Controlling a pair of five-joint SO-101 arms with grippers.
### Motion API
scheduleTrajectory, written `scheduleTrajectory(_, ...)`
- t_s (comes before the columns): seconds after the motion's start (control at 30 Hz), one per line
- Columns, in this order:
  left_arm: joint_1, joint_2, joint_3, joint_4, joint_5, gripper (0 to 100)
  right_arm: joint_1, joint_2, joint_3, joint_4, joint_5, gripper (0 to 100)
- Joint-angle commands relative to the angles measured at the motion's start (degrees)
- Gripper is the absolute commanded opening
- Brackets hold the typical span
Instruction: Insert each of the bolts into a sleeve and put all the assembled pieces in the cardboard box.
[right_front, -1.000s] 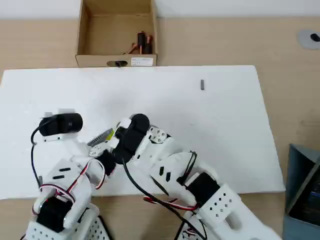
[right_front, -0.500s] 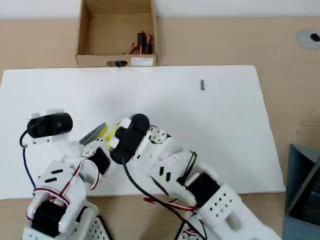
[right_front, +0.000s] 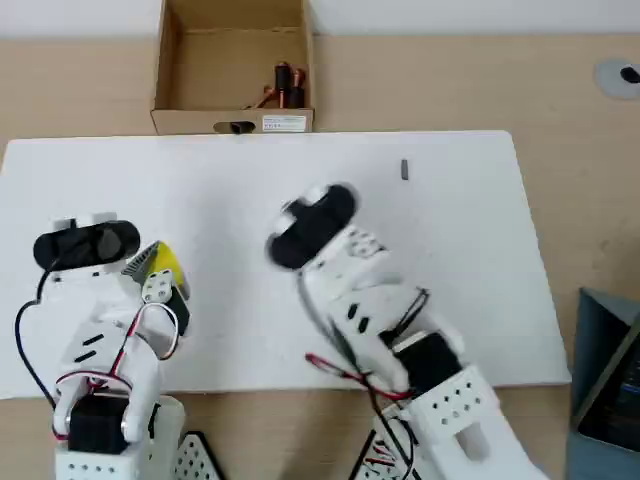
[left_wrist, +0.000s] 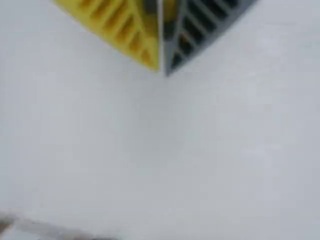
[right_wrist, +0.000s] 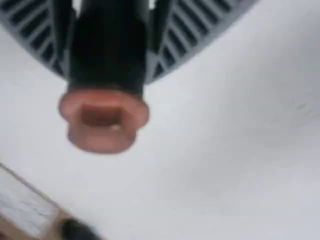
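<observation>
Your right gripper (right_wrist: 107, 70) is clenched on a black cylindrical piece (right_wrist: 103, 117). Its grey ribbed fingers (right_wrist: 185, 35) press on both flanks of the black body. The copper-coloured flanged end, with a squarish recess in its face, sticks out past the fingertips. You cannot tell from these views whether a bolt sits inside it. The piece hangs over the white mat (right_front: 450, 300).

From above, your right arm (right_front: 350, 290) stretches from the near edge of the mat toward its middle. Its wrist camera covers the claw there.

Your left gripper (left_wrist: 161, 67) is closed on nothing — the tip of the yellow finger meets the tip of the grey one over bare mat. In the high view it (right_front: 152, 262) sits over the left part of the mat, well apart from the right arm.

The cardboard box (right_front: 170, 60) stands on the wooden table (right_front: 90, 90) just beyond the mat's far edge, left of centre. Inside it, a few black-and-copper pieces (right_front: 285, 85) lie together against the right wall, near the front corner.

One small dark part (right_front: 404, 169) lies alone on the mat close to the far edge, to the right of the box and well apart from both arms. It is too small for you to tell whether it is a bolt or a sleeve.

A grey bin (right_front: 600, 380) stands at the table's right edge, off the mat.
</observation>
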Motion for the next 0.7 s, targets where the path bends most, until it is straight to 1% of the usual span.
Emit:
scheduleTrajectory(0.0, -3.08, -0.22, 3.78, 0.26, -5.98, 0, 4.35, -0.40, -7.69, 4.13, -3.78, 0.9)
scheduleTrajectory(0.13, -5.71, -0.22, 8.70, 0.26, -11.08, 0, 5.76, 2.77, -16.66, 9.41, -5.54, 0.9)
scheduleTrajectory(0.23, -7.03, -0.22, 11.25, 0.35, -13.10, 0, 5.76, 9.45, -25.36, 11.96, -5.63, 0.9)
scheduleTrajectory(0.3, -7.30, -0.22, 12.75, 0.88, -13.36, 0, 5.76, 14.90, -31.16, 13.10, -5.63, 0.9)
scheduleTrajectory(0.43, -7.30, -0.22, 14.59, 4.40, -13.10, 0, 5.76, 25.10, -41.36, 13.98, -5.27, 0.9)
scheduleTrajectory(0.57, -7.47, -0.31, 14.59, 5.10, -13.10, 0, 5.76, 34.42, -50.07, 13.89, -5.10, 0.9)
scheduleTrajectory(0.67, -7.91, -0.31, 14.42, 5.10, -13.10, 0, 5.76, 41.63, -56.13, 13.54, -2.37, 0.9)
